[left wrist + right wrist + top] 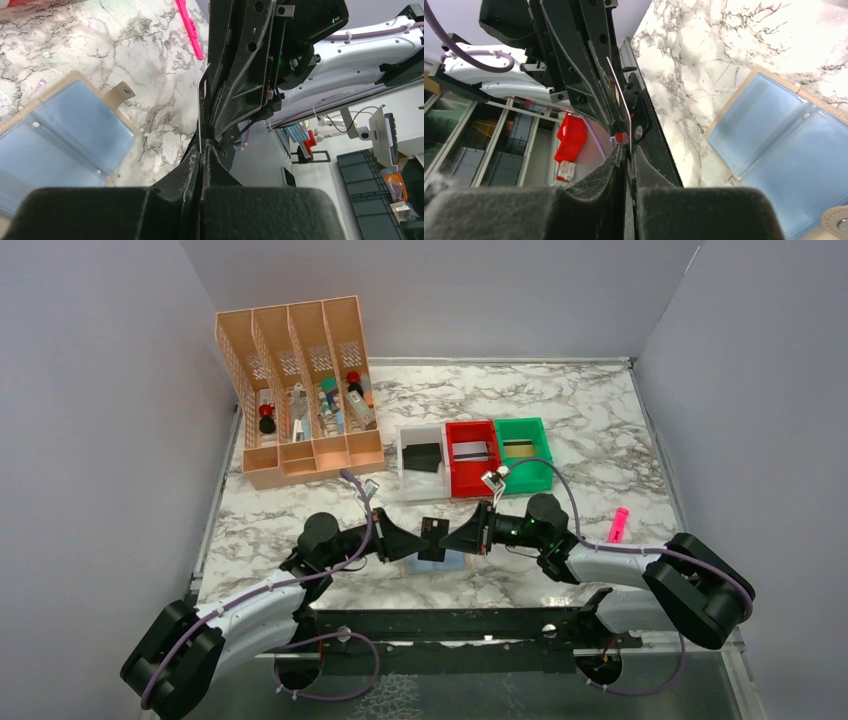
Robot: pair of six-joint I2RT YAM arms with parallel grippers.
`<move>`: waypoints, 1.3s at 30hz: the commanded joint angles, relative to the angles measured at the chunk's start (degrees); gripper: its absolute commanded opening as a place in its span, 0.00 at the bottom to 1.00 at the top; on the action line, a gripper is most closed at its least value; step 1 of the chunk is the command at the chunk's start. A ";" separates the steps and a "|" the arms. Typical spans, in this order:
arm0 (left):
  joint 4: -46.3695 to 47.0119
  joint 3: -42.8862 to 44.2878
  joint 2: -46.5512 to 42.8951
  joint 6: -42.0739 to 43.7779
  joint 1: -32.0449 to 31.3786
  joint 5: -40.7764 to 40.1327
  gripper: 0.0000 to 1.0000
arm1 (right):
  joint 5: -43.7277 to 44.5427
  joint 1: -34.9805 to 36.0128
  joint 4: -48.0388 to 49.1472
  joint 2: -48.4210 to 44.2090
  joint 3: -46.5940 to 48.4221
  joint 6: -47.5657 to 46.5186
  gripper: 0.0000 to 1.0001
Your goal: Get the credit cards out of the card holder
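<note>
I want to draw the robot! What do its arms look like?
The left arm and right arm are white tubes with chunky black joints. A purple cable loops along each. The left gripper and right gripper are black, pointy and rough.

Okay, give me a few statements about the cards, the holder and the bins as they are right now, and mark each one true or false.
1. The left claw and the right claw both pinch one card. True.
2. The card holder lies closed. False: it lies open on the table, blue lining up.
3. The white bin is empty. False: a black card lies in it.
4. The pink marker lies on the table, outside the bins. True.
</note>
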 commanded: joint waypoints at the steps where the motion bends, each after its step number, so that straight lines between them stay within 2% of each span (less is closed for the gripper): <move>1: 2.37 -1.03 -0.17 0.10 -0.16 0.35 0.00 | -2.65 -0.16 5.62 1.10 0.12 0.70 0.09; 2: 2.41 -1.13 -0.09 0.05 -0.16 -0.02 0.01 | -2.42 -0.16 5.60 1.21 -0.11 0.65 0.07; 5: 2.40 -1.58 0.15 -0.60 -0.16 -1.39 0.17 | -1.32 -0.24 4.23 1.06 -0.40 0.21 0.01; 9: 2.19 -2.48 0.12 -1.04 -0.20 -3.65 0.46 | 2.50 -0.25 -1.27 -0.80 -0.36 -1.93 0.01; 11: 1.19 -2.85 0.02 -0.96 -0.14 -5.23 0.62 | 5.16 -0.28 -6.53 -2.34 0.34 -4.24 0.01; 14: -1.14 -3.74 -0.35 -1.13 -0.12 -8.54 0.80 | 11.02 -0.25 -17.73 -5.37 2.70 -9.41 0.01; 17: -6.61 -3.90 -1.53 -0.25 -0.08 -13.24 0.91 | 18.50 -0.25 -29.07 -7.91 6.62 -15.61 0.01; 20: -15.59 -2.12 -3.03 1.93 -0.08 -18.39 0.96 | 24.61 -0.25 -37.14 -9.00 11.25 -21.50 0.01; 23: -25.67 0.75 -4.69 3.79 -0.07 -24.21 0.98 | 28.61 -0.25 -41.19 -8.23 15.64 -27.20 0.01; 29: -44.31 5.57 -11.34 6.16 -0.07 -36.64 0.99 | 33.68 -0.20 -48.13 -0.69 27.41 -36.86 0.01; 33: -49.91 5.78 -16.80 5.52 -0.05 -40.62 0.99 | 37.41 0.28 -53.10 5.87 37.61 -41.91 0.01; 39: -54.86 5.90 -20.27 5.33 -0.01 -44.98 0.99 | 48.79 3.99 -58.51 15.30 49.28 -51.81 0.01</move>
